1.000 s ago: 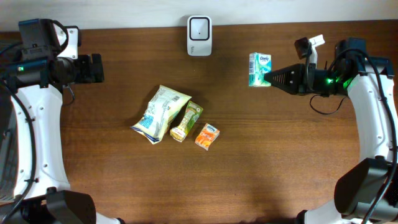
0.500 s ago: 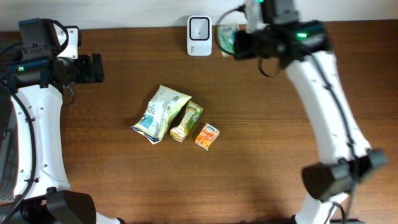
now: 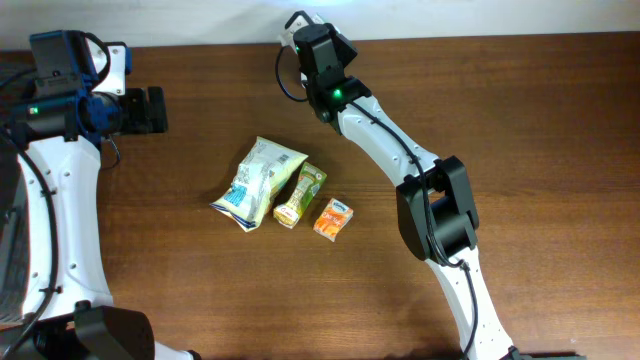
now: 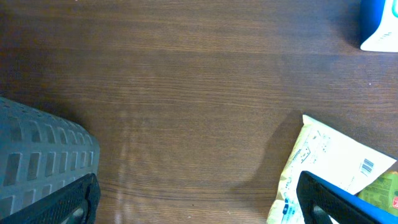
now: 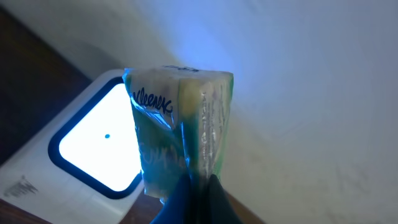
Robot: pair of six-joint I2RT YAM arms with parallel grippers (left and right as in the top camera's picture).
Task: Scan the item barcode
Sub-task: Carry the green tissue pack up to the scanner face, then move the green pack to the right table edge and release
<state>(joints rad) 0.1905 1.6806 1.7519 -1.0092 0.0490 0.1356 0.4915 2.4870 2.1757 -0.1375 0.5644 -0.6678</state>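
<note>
Brown wood surface (image 3: pixel 520 150). Right arm (image 3: pixel 390 140) stretches to far edge; a second ago it sat at right side. Lit scanner (image 5: pixel 93 149) there; tissue pack (image 5: pixel 180 124) upright just before its window, right tool (image 5: pixel 194 190) clamped on it. Scan likely underway. Left tool (image 4: pixel 199 208) wide apart, idle. Overhead hides pack and scanner under wrist; right wrist view shows both. Barcode unseen.

The dark wooden table (image 3: pixel 540 150) carries a snack bag (image 3: pixel 258 183). A green pouch (image 3: pixel 301 195) touches the bag, an orange carton (image 3: pixel 334 219) lies just beyond, and a white scanner (image 5: pixel 81 149) stands well behind the bag.
</note>
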